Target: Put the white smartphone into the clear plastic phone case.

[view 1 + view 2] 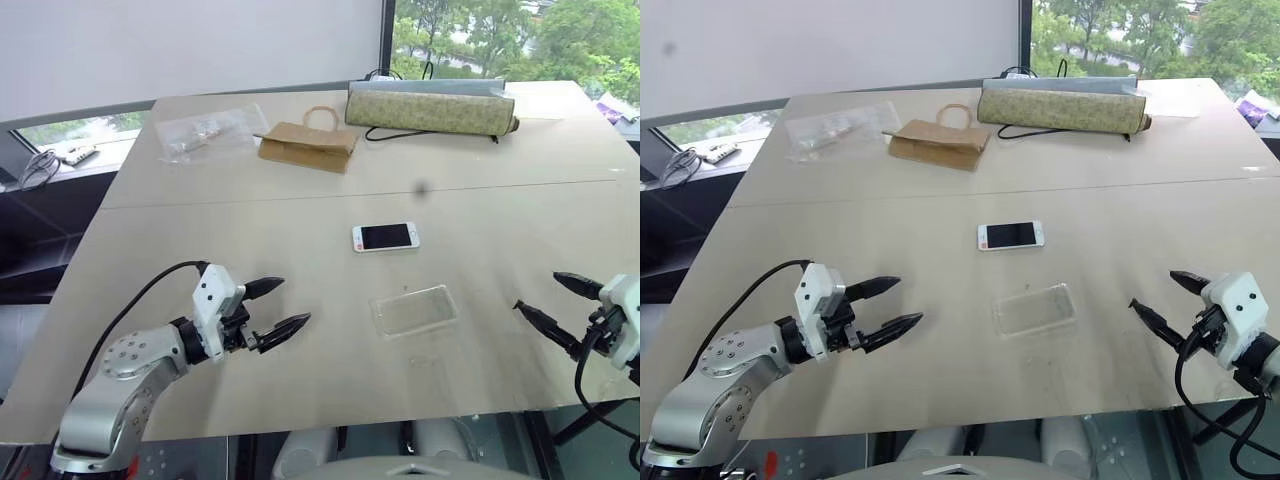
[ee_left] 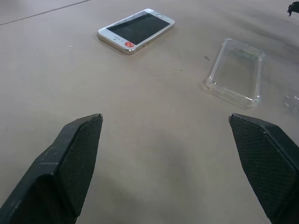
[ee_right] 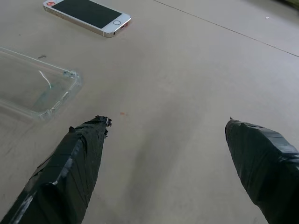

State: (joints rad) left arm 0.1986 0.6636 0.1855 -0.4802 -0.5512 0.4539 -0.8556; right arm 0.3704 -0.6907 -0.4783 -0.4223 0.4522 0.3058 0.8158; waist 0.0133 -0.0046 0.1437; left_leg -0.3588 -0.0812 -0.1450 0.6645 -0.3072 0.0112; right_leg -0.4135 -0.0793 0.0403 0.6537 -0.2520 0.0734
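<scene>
Both end effectors (image 1: 278, 305) (image 1: 549, 305) gape empty; white smartphone (image 1: 385, 237) lies crosswise, clear plastic phone case (image 1: 414, 311) nearly parallel.

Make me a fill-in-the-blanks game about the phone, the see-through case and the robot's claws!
1. The white smartphone with the black screen lies with its screen facing ____.
2. The clear plastic phone case has ____ inside it.
3. Both the left claw and the right claw are ____.
4. The brown paper bag sits ____ from the robot than the smartphone.

Missing words: up; nothing; open; farther
</scene>
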